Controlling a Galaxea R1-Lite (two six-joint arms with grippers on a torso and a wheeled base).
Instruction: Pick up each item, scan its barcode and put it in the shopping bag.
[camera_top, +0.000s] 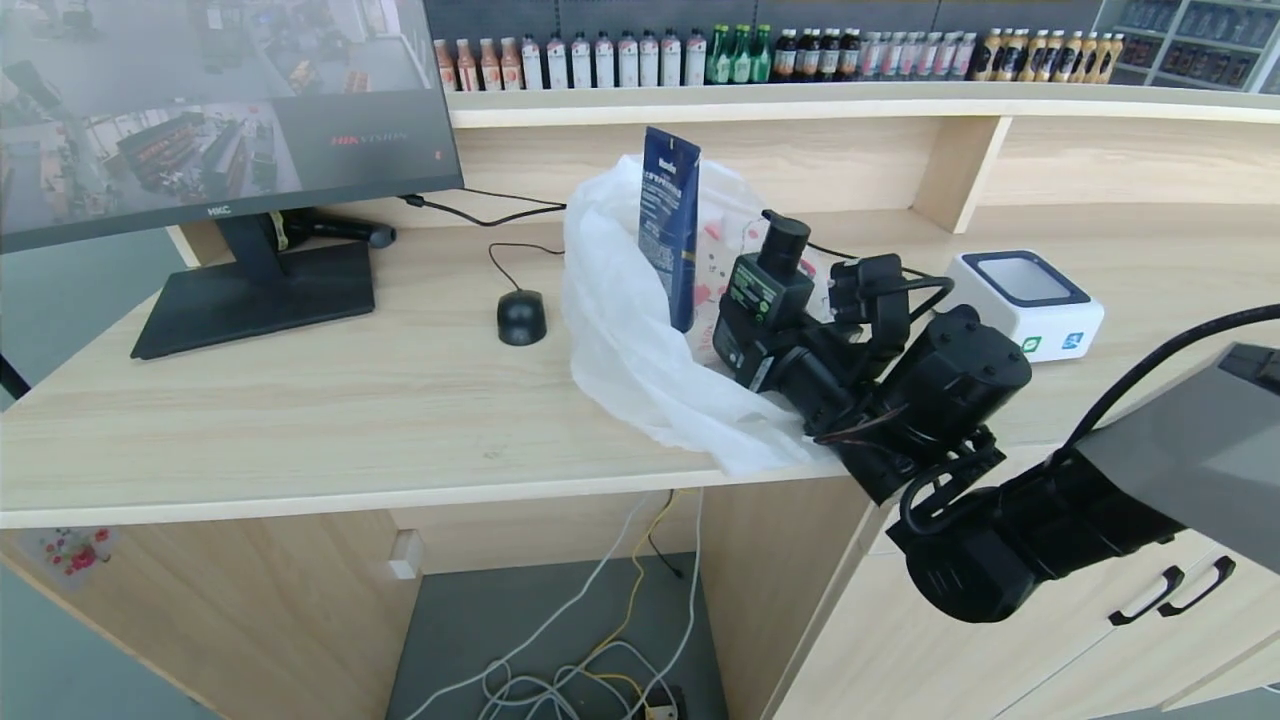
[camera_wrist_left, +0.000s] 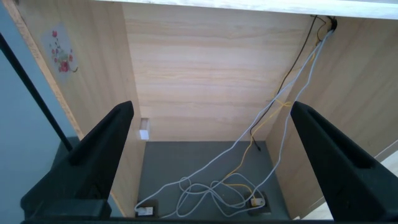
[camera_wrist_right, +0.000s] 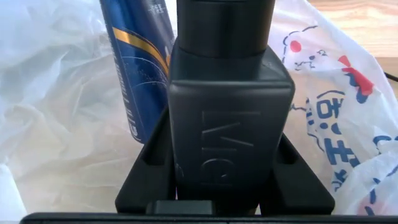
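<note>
My right gripper (camera_top: 795, 365) is shut on a black square bottle (camera_top: 762, 292) with a round black cap, holding it at the mouth of the white plastic shopping bag (camera_top: 630, 370) on the wooden counter. A tall blue pouch (camera_top: 670, 225) stands upright inside the bag, just beyond the bottle. In the right wrist view the bottle (camera_wrist_right: 230, 124) sits between the gripper's (camera_wrist_right: 227, 183) two fingers, with the blue pouch (camera_wrist_right: 140, 68) and the bag (camera_wrist_right: 56, 124) behind it. My left gripper (camera_wrist_left: 214, 155) hangs open and empty below the counter, facing the wooden panel.
A white barcode scanner (camera_top: 1025, 300) sits on the counter right of the bag. A black mouse (camera_top: 521, 317) and a monitor (camera_top: 200, 100) on its stand are to the left. Loose cables (camera_wrist_left: 217, 186) lie on the floor under the counter. Several bottles (camera_top: 780, 55) line the back shelf.
</note>
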